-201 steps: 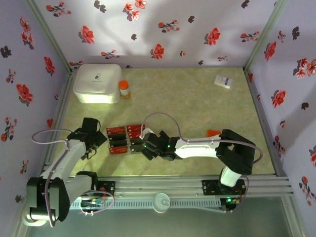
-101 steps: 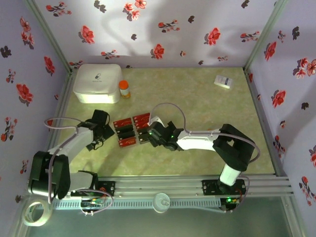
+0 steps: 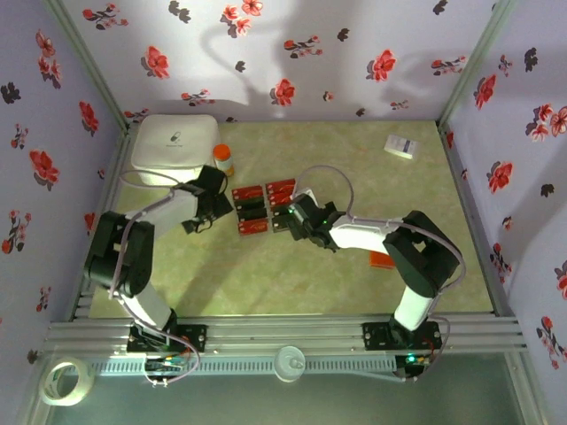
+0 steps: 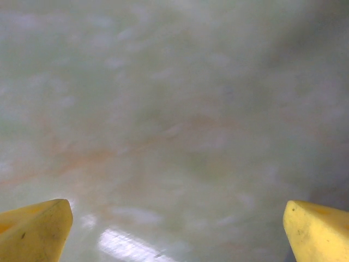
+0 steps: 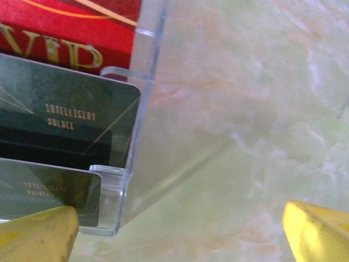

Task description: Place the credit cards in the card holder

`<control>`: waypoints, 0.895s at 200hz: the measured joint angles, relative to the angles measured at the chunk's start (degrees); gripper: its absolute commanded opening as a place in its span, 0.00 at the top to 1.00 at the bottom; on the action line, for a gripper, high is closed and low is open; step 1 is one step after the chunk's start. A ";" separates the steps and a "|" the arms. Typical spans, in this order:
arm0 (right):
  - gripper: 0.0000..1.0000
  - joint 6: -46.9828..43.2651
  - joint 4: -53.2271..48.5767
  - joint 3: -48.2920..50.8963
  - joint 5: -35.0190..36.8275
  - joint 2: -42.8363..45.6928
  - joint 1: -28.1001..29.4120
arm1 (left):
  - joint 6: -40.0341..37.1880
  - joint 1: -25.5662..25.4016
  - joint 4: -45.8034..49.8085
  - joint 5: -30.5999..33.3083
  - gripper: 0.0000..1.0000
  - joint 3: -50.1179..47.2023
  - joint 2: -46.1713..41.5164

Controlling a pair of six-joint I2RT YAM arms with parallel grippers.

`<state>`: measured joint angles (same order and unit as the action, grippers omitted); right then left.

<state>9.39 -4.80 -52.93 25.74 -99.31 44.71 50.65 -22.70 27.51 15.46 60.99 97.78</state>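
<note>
"Eight credit cards [image 3: 252,209]: is that our count for this plate?"

"Eight, as we read the overhead view: two columns of four at mid-table, four red and four dark. The near card of the right column lies partly under the right gripper [image 3: 285,219]. In the right wrist view they lie in a clear plastic tray [image 5: 146,82]."

"And the card holder [image 3: 383,259]?"

"One. We see an orange-red corner of it on the table [image 3: 354,177], beneath the right forearm and well apart from the cards. We cannot tell whether it is folded."

"Which step do we label?"

"The approach to a first pick, in our judgement, since all eight cards lie in the tray. Both pincers stand with fingers spread and hold nothing. The right one straddles the tray's corner, one fingertip [image 5: 32,234] at the edge of the nearest dark card. The left gripper [image 3: 221,211] hovers over bare table just beside the left column."

"What does the next move call for?"

"Getting under a thin, flat card, we judge: raising an edge, pinching it, then carrying it to the holder, which may first need opening."

"Other items?"

"One white box [image 3: 174,146], one orange bottle [image 3: 222,158], one white slip [image 3: 400,146]."
</note>
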 measured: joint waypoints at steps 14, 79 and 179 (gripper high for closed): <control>0.03 -0.15 -0.17 -0.20 -0.07 0.00 -1.07 | -0.20 -0.68 -0.63 -0.04 0.00 2.91 2.27; 0.02 -0.85 -3.45 0.28 -4.92 4.70 -2.01 | -1.51 -0.92 -1.14 0.00 0.00 4.96 3.91; 0.02 4.39 -9.64 4.55 -13.22 17.99 -7.65 | -1.36 -0.50 -1.36 0.48 0.00 -0.85 3.72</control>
<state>13.78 -14.44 -48.38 12.51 -81.32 37.06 49.30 -23.20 26.15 15.94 60.14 101.49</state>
